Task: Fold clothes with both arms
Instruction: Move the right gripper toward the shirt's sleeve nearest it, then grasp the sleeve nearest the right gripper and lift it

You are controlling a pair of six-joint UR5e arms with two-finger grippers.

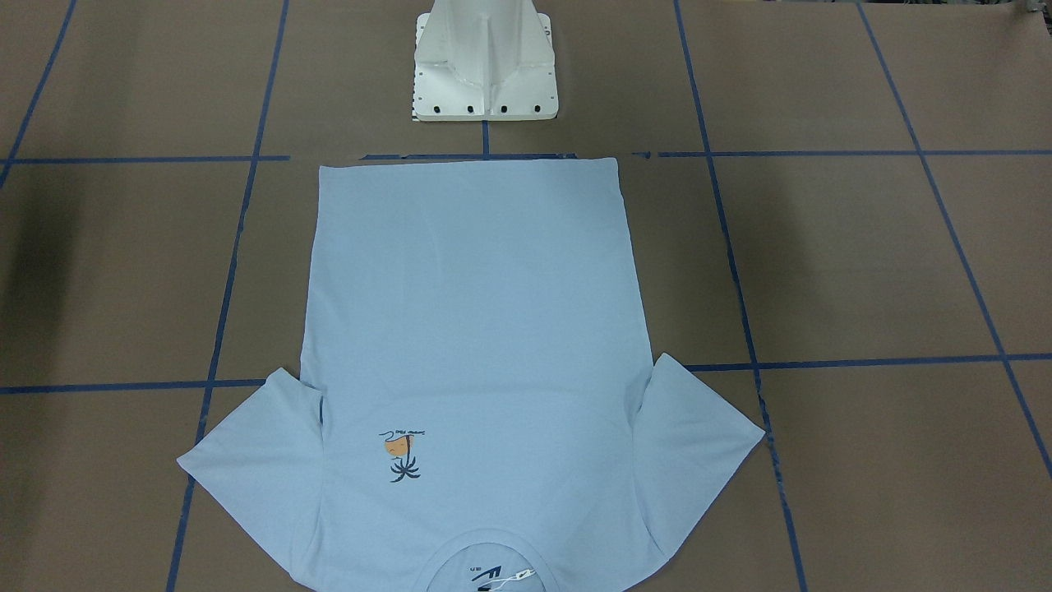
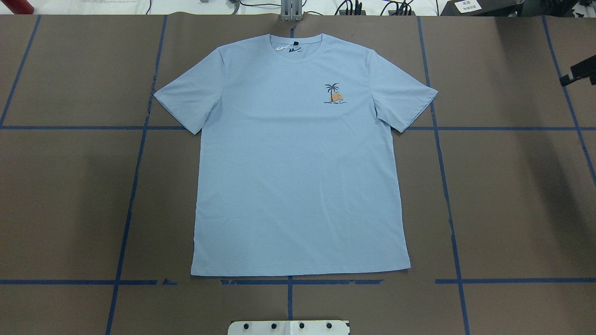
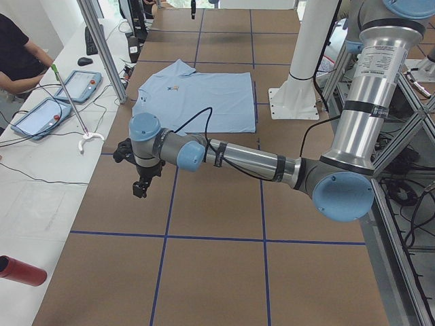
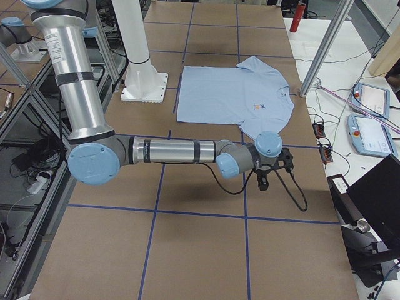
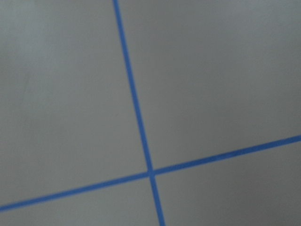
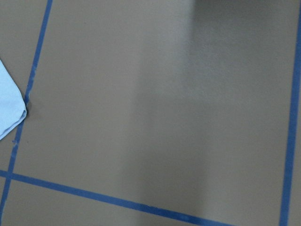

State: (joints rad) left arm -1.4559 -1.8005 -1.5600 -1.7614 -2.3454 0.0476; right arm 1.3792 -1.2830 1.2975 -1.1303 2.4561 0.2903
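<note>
The T-shirt point(image 2: 298, 158) lies flat, print up, on the tabletop point(image 2: 503, 195). The left tool point(image 3: 139, 189) and right tool point(image 4: 262, 182) hover beside it; both are spread open.

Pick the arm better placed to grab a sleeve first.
Right arm, probably: its wrist view shows the T-shirt sleeve tip; the left wrist view shows only taped table.

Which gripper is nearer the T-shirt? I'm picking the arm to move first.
Right, it seems. The right gripper hangs just beyond one sleeve tip of the T-shirt, seen in its wrist view; the left gripper hangs farther out, seeing no shirt.
</note>
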